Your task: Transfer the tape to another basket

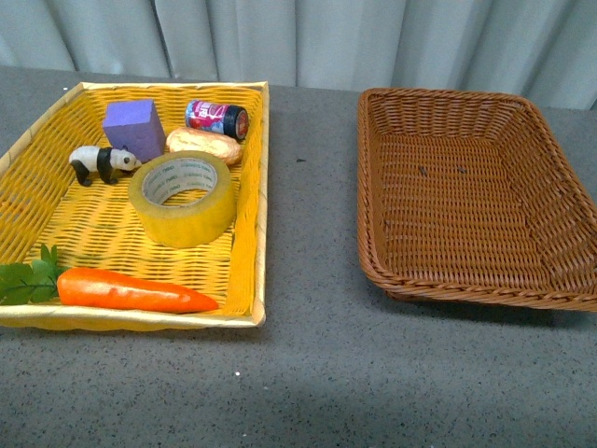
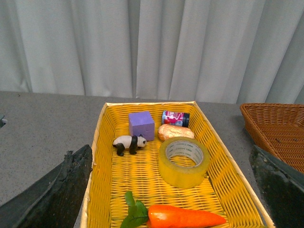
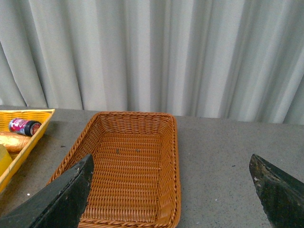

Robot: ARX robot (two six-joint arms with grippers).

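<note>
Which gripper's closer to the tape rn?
Left. The left gripper, open, faces the tape straight on from the yellow basket's near end. The right gripper, open, faces the brown basket, with the tape off to its side.

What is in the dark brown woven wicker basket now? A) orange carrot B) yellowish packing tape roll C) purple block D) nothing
D: the dark brown wicker basket shows only bare weave; the yellowish translucent tape roll lies in the bright yellow woven tray.
</note>
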